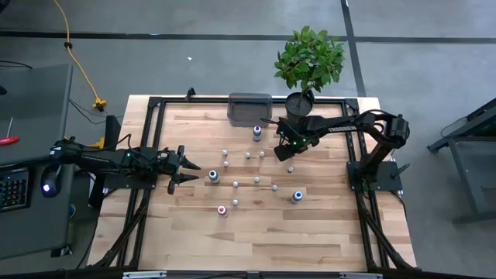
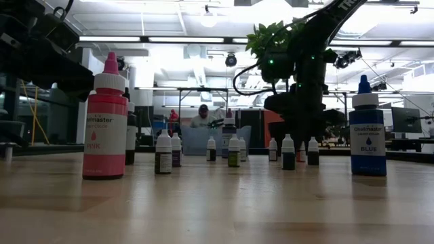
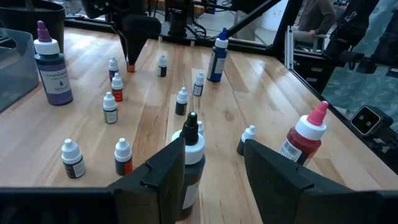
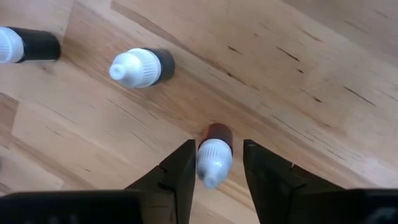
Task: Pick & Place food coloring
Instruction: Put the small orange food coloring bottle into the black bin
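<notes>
The food coloring bottles (image 1: 248,180) are standing scattered across the middle of the wooden worktop (image 1: 263,240) in the overhead frame. In the low frame, a tall pink bottle (image 2: 105,122) at the left is showing "Chefmaster" and "PINK" on its label, and a blue bottle (image 2: 367,132) at the right is reading "Chefmaster" and "BLUE". In the left wrist frame a violet bottle (image 3: 51,65) at the upper left is carrying a label reading "VIOLET".

The left gripper (image 1: 191,171) is hovering at centre-left of the overhead frame, fingers spread, with a black-capped bottle (image 3: 191,165) sitting just beyond them. The right gripper (image 1: 285,149) is reaching down right of centre, near the potted plant (image 1: 308,66), its fingers spread around a small white-capped bottle (image 4: 213,158). A grey tray (image 1: 249,107) is sitting at the top edge.
</notes>
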